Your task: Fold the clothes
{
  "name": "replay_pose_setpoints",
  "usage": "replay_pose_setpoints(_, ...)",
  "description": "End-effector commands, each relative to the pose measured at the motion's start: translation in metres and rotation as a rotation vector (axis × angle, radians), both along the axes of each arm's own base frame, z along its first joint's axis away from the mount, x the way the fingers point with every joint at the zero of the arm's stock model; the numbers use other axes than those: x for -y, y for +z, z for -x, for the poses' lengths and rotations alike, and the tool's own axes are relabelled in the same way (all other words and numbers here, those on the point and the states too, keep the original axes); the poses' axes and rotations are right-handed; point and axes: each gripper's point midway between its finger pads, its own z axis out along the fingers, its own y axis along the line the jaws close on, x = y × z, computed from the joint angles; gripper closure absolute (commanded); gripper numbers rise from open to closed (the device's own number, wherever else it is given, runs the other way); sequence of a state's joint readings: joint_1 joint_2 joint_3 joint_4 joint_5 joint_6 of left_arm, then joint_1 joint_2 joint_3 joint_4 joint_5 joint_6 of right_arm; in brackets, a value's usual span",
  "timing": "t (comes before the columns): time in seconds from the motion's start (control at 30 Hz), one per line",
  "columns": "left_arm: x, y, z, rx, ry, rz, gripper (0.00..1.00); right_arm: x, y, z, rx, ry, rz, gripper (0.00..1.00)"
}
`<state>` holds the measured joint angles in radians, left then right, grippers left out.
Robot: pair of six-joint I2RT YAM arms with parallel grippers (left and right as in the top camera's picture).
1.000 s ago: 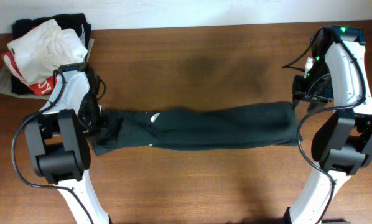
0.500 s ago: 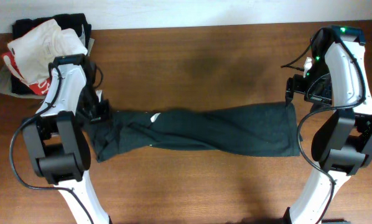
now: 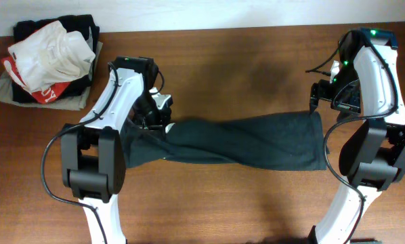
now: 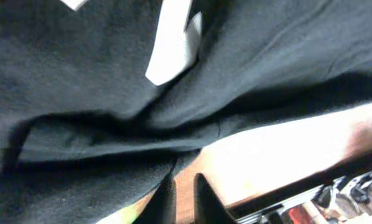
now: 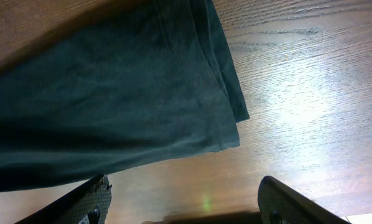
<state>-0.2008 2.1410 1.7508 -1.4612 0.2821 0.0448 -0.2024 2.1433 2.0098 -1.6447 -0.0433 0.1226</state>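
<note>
Brown wooden bench [image 3: 223, 54] is filling the overhead view, and a dark garment [image 3: 243, 142] is lying across its middle, bunched into a long band. Its long axis is running left to right, from one arm to the other. The right end is lying flat and broad, while the left end is looking twisted. The left tool [image 3: 158, 116] is sitting over the band's left part, and the right tool [image 3: 317, 100] is hanging just beside the top right corner. A pile of clothes [image 3: 50, 54] is waiting at the far left corner, well apart.

Left wrist view: dark cloth is crowding the camera, with a white label [image 4: 173, 43] showing. The fingers [image 4: 204, 199] are standing close together, but I cannot tell whether they are pinching cloth.

Right wrist view: the fingers [image 5: 93, 199] are spread wide with bare wood between them, gripping nothing. The garment's hemmed corner is lying just ahead of them.

Judging by this, the spreading-out step is under way. Next, the right tool is needing to pinch that corner so the band can be pulled flat.
</note>
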Motion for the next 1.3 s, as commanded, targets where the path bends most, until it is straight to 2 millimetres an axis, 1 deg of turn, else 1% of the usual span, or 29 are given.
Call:
replay_pose_setpoints(0.0,0.0,0.012,-0.001,0.028,-0.003,0.019,0.99,-0.006,-0.002,0.003,-0.009,-0.003,-0.032,0.21)
replay_pose_setpoints(0.1,-0.003,-0.004,0.009,-0.006,-0.003,0.012,0.99,-0.016,-0.014,0.006,-0.031,0.013,-0.05,0.24)
replay_pose_setpoints(0.2,-0.005,-0.025,0.013,-0.004,0.0,0.008,0.99,-0.026,-0.031,0.009,-0.049,0.037,-0.053,0.27)
replay_pose_setpoints(0.23,-0.009,-0.036,0.013,0.001,0.028,-0.016,0.99,-0.029,-0.037,0.012,-0.059,0.045,-0.054,0.28)
replay_pose_setpoints(0.27,-0.018,-0.047,0.014,0.003,0.069,-0.063,0.99,-0.034,-0.045,0.014,-0.069,0.058,-0.055,0.29)
replay_pose_setpoints(0.3,-0.024,-0.051,0.015,0.001,0.086,-0.085,0.99,-0.037,-0.052,0.016,-0.074,0.066,-0.056,0.31)
replay_pose_setpoints(0.33,-0.033,-0.057,0.018,-0.008,0.106,-0.103,0.99,-0.041,-0.06,0.016,-0.073,0.076,-0.056,0.37)
replay_pose_setpoints(0.37,-0.038,-0.059,0.019,-0.015,0.118,-0.106,0.99,-0.042,-0.065,0.016,-0.068,0.079,-0.055,0.45)
replay_pose_setpoints(0.4,-0.042,-0.06,0.02,-0.021,0.132,-0.107,0.99,-0.043,-0.071,0.016,-0.065,0.081,-0.054,0.58)
replay_pose_setpoints(0.43,-0.048,-0.061,0.02,-0.026,0.146,-0.112,0.99,-0.043,-0.076,0.016,-0.061,0.079,-0.058,0.67)
replay_pose_setpoints(0.47,-0.054,-0.061,0.02,-0.027,0.159,-0.12,0.99,-0.044,-0.081,0.016,-0.057,0.066,-0.056,0.72)
replay_pose_setpoints(0.53,-0.069,-0.061,0.017,-0.026,0.193,-0.136,0.99,-0.044,-0.098,0.014,-0.031,0.057,-0.054,0.91)
replay_pose_setpoints(0.57,-0.073,-0.061,0.017,-0.027,0.206,-0.136,0.99,-0.044,-0.105,0.014,-0.023,0.058,-0.053,0.95)
replay_pose_setpoints(0.6,-0.079,-0.062,0.016,-0.028,0.221,-0.137,0.99,-0.044,-0.113,0.014,-0.013,0.058,-0.052,0.96)
replay_pose_setpoints(0.7,-0.091,-0.062,0.015,-0.027,0.251,-0.149,0.98,-0.045,-0.132,0.017,0.007,0.059,-0.049,0.96)
replay_pose_setpoints(0.8,-0.097,-0.062,0.015,-0.026,0.259,-0.161,0.97,-0.044,-0.145,0.017,0.03,0.059,-0.045,0.96)
replay_pose_setpoints(0.83,-0.102,-0.063,0.015,-0.024,0.255,-0.182,0.94,-0.044,-0.148,0.016,0.039,0.059,-0.042,0.96)
replay_pose_setpoints(0.87,-0.106,-0.063,0.015,-0.021,0.251,-0.204,0.94,-0.042,-0.149,0.013,0.052,0.059,-0.033,0.96)
replay_pose_setpoints(0.97,-0.126,-0.064,0.016,-0.018,0.297,-0.322,0.94,-0.028,-0.149,0.005,0.076,0.037,0.024,0.96)
replay_pose_setpoints(1.07,-0.136,-0.064,0.016,-0.017,0.316,-0.353,0.94,-0.013,-0.144,-0.001,0.093,0.012,0.054,0.96)
replay_pose_setpoints(1.13,-0.144,-0.064,0.017,-0.015,0.323,-0.38,0.94,-0.008,-0.142,-0.004,0.104,-0.002,0.056,0.96)
replay_pose_setpoints(1.2,-0.16,-0.063,0.018,-0.012,0.372,-0.453,0.93,-0.002,-0.139,-0.007,0.113,-0.019,0.057,0.96)
replay_pose_setpoints(1.27,-0.166,-0.063,0.017,-0.007,0.394,-0.458,0.92,0.001,-0.135,-0.011,0.123,-0.03,0.061,0.96)
